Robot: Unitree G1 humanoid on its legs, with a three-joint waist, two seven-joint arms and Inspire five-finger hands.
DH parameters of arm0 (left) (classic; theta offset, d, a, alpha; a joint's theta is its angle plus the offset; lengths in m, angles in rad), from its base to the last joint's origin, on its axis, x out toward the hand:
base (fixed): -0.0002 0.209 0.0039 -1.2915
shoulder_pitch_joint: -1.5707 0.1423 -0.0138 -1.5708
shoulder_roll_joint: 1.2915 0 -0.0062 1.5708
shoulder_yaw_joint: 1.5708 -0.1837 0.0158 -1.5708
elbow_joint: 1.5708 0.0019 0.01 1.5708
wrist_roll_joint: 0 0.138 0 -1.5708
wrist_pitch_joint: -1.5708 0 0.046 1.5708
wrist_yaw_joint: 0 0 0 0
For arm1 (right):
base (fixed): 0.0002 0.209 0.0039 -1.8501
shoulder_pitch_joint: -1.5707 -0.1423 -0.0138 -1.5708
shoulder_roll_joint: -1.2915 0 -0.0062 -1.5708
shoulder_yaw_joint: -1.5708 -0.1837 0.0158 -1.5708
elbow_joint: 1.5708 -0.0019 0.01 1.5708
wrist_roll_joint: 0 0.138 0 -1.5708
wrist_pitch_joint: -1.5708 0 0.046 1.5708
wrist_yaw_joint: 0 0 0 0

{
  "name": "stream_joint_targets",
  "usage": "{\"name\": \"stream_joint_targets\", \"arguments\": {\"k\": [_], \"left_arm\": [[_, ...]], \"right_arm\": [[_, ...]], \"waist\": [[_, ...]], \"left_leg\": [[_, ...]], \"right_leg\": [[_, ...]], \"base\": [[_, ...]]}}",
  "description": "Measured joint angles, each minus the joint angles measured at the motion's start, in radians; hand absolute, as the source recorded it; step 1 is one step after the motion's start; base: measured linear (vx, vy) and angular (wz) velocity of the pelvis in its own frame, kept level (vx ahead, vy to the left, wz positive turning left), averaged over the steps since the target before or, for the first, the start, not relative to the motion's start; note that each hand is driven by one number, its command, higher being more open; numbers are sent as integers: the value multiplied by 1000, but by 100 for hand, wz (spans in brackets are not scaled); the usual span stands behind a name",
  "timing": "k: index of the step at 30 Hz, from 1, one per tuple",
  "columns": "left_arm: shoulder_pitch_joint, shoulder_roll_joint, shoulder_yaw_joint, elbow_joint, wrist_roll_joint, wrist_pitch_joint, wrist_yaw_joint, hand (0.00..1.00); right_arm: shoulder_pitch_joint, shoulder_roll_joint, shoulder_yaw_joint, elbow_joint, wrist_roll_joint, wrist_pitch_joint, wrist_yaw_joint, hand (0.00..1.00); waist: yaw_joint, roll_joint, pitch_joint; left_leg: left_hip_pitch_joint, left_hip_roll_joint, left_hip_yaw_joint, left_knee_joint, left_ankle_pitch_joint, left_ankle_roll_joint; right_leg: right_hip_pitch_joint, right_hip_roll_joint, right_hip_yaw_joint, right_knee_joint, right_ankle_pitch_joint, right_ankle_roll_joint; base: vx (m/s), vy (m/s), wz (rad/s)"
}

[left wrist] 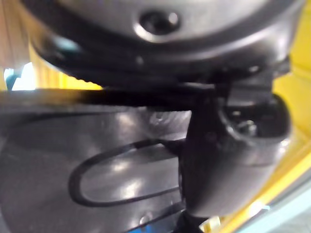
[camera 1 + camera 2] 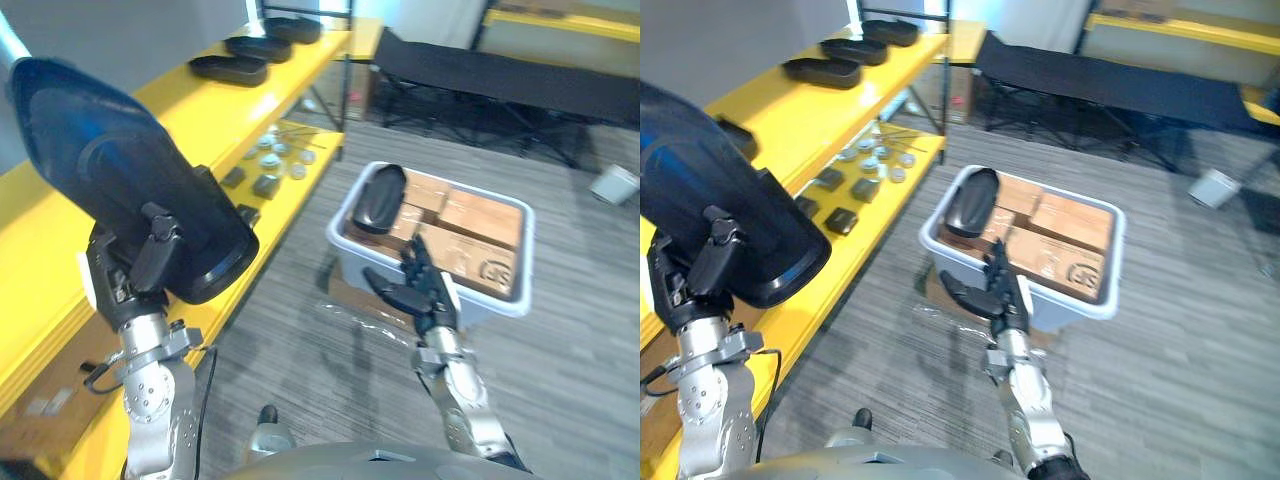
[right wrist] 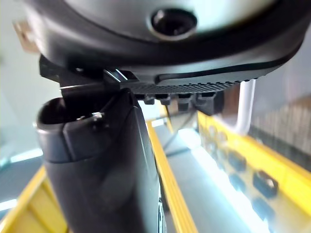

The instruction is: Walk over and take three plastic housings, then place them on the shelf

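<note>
The big plastic housing (image 2: 110,160) is standing above the left hand (image 2: 135,270), which is pinching only its lower end, so it could be slipping out or tipping. Its upper end is up in the air, clear of the yellow shelf (image 2: 200,108) just beside this hand. The left hand is raised, thumb and fingers curling on the housing. The right hand (image 2: 420,290) is hanging low, fingers straight and holding nothing, just before the white bin (image 2: 520,270) with another housing (image 2: 378,198).

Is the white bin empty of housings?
No, one black housing lies on the cardboard boxes in the white bin.
</note>
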State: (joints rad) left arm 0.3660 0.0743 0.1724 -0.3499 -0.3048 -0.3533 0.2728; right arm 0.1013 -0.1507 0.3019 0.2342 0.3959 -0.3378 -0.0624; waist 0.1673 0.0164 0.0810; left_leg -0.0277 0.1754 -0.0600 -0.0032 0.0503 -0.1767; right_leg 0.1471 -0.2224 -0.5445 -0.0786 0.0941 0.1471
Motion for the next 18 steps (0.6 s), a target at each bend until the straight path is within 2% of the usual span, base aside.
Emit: {"name": "stream_joint_targets", "arguments": {"k": [1,4,6,10,13,14,18], "left_arm": [[31,-7,14,-4,-2,-10,-10,0],[86,-29,50,-14,-19,-31,-41,0],[108,-39,56,-32,-31,-45,-62,0],[115,-38,23,-84,-41,-46,-123,0],[96,-24,-6,-93,-48,-50,-195,0],[79,-15,-20,-93,-49,-54,-226,0],[61,-14,-64,-93,-87,-78,-289,0]], "right_arm": [[-19,9,29,18,-28,0,-6,100],[-51,19,73,42,-75,0,-16,100],[-66,21,82,47,-75,0,-16,100],[-90,11,86,47,-76,-1,-28,100],[-89,-14,101,46,-112,-1,-48,100],[-85,-19,99,45,-117,-1,-58,100],[-79,-35,98,45,-147,-1,-75,100]], "waist": [[23,0,0],[58,-1,0],[62,-2,-1],[55,-3,-2],[32,-3,-3],[18,-3,-3],[22,7,1]], "left_leg": [[-2,-9,-24,-2,5,4],[-2,-25,-51,-2,10,3],[-1,-27,-51,-1,10,3],[1,-27,-51,9,6,5],[-17,-30,-56,17,11,25],[-35,-31,-56,15,25,40],[-33,-35,-86,-42,82,33]], "right_leg": [[15,-4,-23,0,-5,4],[39,-15,-55,0,-11,12],[41,-17,-56,0,-11,12],[49,-17,-57,1,-17,4],[72,-18,-100,13,-35,9],[74,-18,-128,25,-48,14],[67,-29,-165,76,-79,16]], "base": [[14,-8,58],[19,3,35],[4,4,5],[-4,2,1],[-8,-17,37],[-17,-38,68],[1,-24,45]]}}
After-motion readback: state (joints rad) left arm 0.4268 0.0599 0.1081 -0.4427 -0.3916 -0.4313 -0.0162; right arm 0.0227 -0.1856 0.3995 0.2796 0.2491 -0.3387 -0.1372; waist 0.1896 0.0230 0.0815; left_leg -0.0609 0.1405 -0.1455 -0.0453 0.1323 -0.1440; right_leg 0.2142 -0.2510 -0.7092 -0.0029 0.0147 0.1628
